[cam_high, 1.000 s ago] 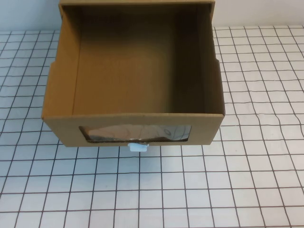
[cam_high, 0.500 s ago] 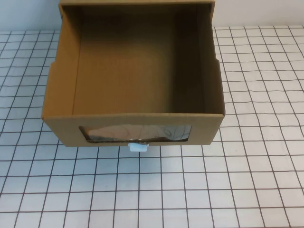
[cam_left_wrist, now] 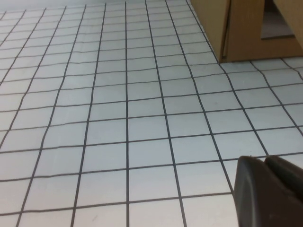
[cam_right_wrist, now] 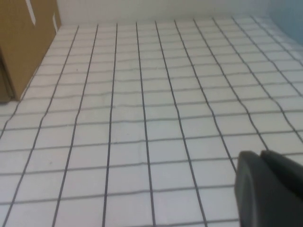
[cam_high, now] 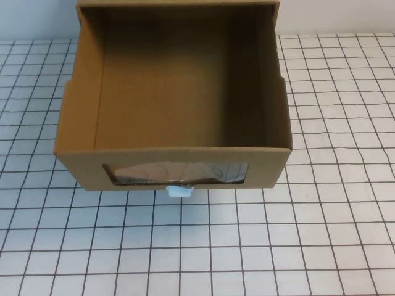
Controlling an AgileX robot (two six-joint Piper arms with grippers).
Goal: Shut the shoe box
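The shoe box (cam_high: 173, 166) is a brown cardboard drawer, pulled out toward me and open on top, empty inside. Its front panel has a clear plastic window (cam_high: 179, 172) with a small white pull tab (cam_high: 179, 191) just below it. A corner of the box shows in the left wrist view (cam_left_wrist: 246, 28) and in the right wrist view (cam_right_wrist: 23, 42). My left gripper (cam_left_wrist: 265, 161) is shut, low over the table, away from the box. My right gripper (cam_right_wrist: 260, 155) is shut, also low over the table. Neither gripper shows in the high view.
The table (cam_high: 321, 234) is covered with a white cloth with a black grid. The box's outer sleeve (cam_high: 179, 5) stands at the back edge against a pale wall.
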